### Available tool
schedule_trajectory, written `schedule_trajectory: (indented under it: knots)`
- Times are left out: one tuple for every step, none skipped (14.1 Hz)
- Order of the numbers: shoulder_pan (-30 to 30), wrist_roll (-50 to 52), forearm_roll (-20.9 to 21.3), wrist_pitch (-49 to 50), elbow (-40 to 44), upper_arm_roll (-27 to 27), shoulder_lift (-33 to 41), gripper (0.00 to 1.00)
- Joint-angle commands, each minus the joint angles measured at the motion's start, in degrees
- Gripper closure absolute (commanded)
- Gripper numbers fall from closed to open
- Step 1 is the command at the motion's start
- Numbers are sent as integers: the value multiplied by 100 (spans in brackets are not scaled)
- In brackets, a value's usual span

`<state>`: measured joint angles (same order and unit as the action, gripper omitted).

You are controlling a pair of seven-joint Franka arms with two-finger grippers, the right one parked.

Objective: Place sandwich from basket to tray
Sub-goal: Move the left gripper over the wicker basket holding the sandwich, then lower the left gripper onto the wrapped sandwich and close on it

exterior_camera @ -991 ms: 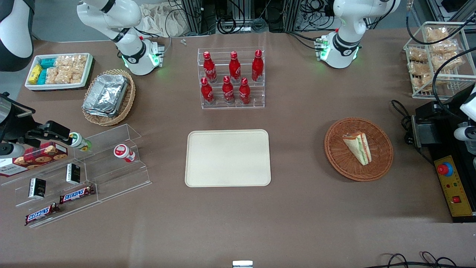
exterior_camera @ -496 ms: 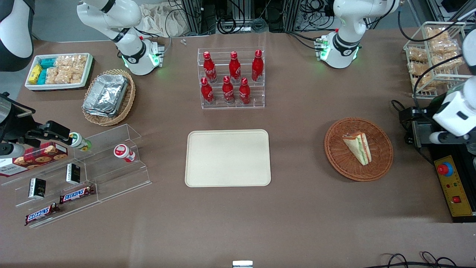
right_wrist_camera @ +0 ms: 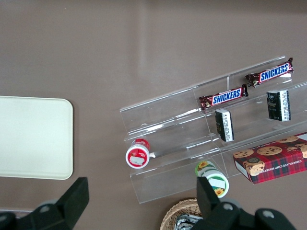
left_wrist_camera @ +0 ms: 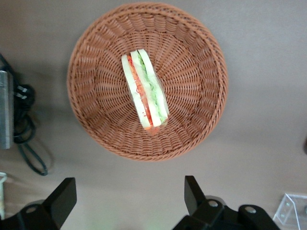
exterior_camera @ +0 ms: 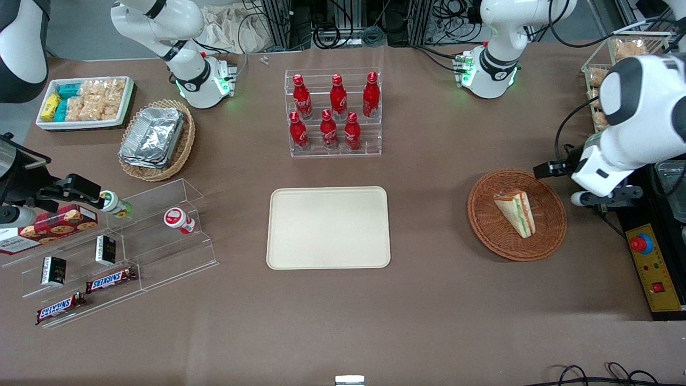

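We take the tray as our landmark: it lies flat and bare on the brown desk, near the middle, with a clear rack of red bottles farther from the front camera than it. Toward the parked arm's end of the desk from the tray we see a clear stepped display holding chocolate bars and small jars, and a tan basket of foil containers. Toward the working arm's end from the tray, well apart from it, sits the round reddish-brown basket, and the sandwich lies inside it, a wedge on its side with green, white and red filling showing along its edge. In the wrist view we see the sandwich near the middle of the basket. The gripper hangs above the desk just beside the basket's rim, its two fingers spread wide apart and holding nothing.
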<state>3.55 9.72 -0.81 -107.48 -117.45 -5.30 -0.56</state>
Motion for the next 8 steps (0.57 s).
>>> schedule_trajectory:
  knots:
    - [-3, 284, -51, -667, -707, -32, 180, 0]
    - [-3, 380, -33, -922, -875, -41, 145, 0]
    - [-3, 460, -16, -1107, -928, -32, 49, 0]
    - [-3, 521, 28, -1205, -929, -32, -74, 0]
    - [-3, 609, 37, -1345, -929, -32, -206, 1]
    - [-3, 706, 46, -1511, -938, -32, -355, 1]
    - [-3, 855, 46, -1644, -938, -32, -513, 1]
    - [-3, 1021, 107, -1802, -929, -23, -663, 1]
